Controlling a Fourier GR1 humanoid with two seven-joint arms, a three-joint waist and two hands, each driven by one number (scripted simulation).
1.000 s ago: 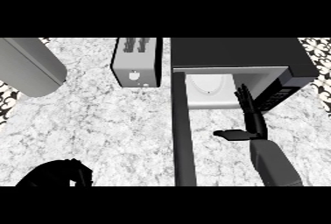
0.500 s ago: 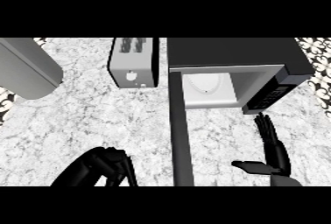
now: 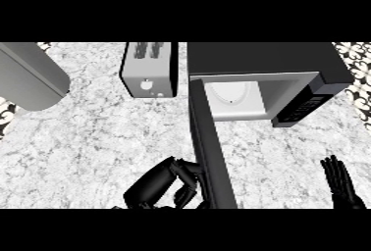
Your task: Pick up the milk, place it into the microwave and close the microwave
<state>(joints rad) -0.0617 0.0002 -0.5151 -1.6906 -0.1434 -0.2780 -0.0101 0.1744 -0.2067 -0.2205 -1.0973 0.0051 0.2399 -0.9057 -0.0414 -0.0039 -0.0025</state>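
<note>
You can't see the milk: just a pale plate inside the microwave [image 3: 290, 63]. Left hand [image 3: 161, 186] partly hidden behind door [image 3: 211, 152], wrist cut off at bottom; right hand [image 3: 340, 184] cut off too.

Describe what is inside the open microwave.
Inside the microwave lies a white oval plate, seen from above at the left of the pale cavity. The open door sticks out toward the left hand; the cavity's deeper parts are hidden by the roof.

A silver toaster [image 3: 148, 69] is sitting at twelve o'clock on the marble counter [image 3: 87, 142]. A grey cylindrical vessel [image 3: 29, 77] is lying tilted toward ten o'clock, well apart from it.
</note>
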